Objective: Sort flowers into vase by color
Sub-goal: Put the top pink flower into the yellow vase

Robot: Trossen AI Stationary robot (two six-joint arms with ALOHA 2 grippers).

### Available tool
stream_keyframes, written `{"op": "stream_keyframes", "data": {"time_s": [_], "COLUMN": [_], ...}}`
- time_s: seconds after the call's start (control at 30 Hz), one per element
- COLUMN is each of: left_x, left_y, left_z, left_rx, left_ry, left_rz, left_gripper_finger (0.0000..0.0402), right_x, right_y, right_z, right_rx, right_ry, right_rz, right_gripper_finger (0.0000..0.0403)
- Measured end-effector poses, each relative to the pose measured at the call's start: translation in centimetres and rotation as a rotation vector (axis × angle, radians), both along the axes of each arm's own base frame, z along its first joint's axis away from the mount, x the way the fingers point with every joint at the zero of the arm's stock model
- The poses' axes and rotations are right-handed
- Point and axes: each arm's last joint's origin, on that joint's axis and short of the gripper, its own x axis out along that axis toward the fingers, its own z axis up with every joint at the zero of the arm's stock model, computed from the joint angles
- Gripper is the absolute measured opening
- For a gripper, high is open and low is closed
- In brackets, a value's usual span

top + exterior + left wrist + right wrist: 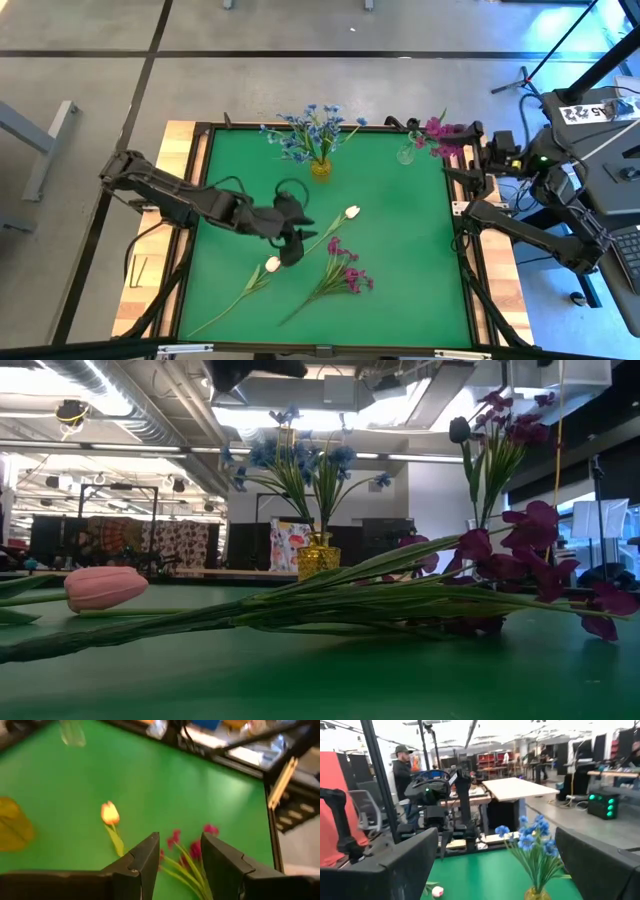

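Bright overhead lights wash out the low view's ceiling; the left wrist view is motion-blurred, the right wrist view soft, shadows faint.

Overhead and table-level views share the green table [400, 250]; wrist cameras sit close.

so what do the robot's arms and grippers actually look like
Both arms are dark, nearly black, jointed links with black cables looping alongside. The left gripper has two flat, angular dark fingers with chamfered edges. The right gripper has the same broad dark fingers. A small green light shows on the right arm.
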Motion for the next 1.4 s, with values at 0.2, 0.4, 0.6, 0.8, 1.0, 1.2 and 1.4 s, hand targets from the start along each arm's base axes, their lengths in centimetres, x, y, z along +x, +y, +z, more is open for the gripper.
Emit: {"op": "stream_keyframes", "data": {"time_s": [0.2,0.4,0.6,0.8,1.0,1.2,1.4], "left_x": [1.0,1.6,2.5,3.2,3.6,3.6,4.1], "left_y": [-1.6,-2.3,-2.4,-2.0,-1.3,-0.5,-0.5], "left_z": [-3.2,-5.5,-7.6,-9.3,-10.3,-11.1,-12.1], "left_rx": [-0.054,-0.081,-0.087,-0.061,-0.049,-0.012,0.020], "left_ry": [0.137,0.226,0.282,0.324,0.355,0.405,0.419], "left_rz": [-0.006,0.012,0.048,0.092,0.120,0.156,0.154], "left_gripper_finger": [0.0139,0.0139,0.0139,0.0139,0.0139,0.0139,0.0139], "right_x": [0.8,0.9,2.3,4.5,6.9,9.3,11.4], "right_y": [-0.5,-0.8,-2.2,-3.8,-3.6,-1.8,-0.2], "right_z": [-0.9,0.5,0.8,0.5,0.8,2.0,0.9], "right_rx": [0.028,-0.054,-0.062,-0.063,-0.101,-0.149,-0.160], "right_ry": [0.009,-0.112,-0.138,-0.110,-0.092,0.018,0.146], "right_rz": [0.024,-0.031,-0.109,-0.116,-0.086,-0.127,-0.158], "right_gripper_finger": [0.0399,0.0386,0.0335,0.0291,0.0278,0.0277,0.0277]}}
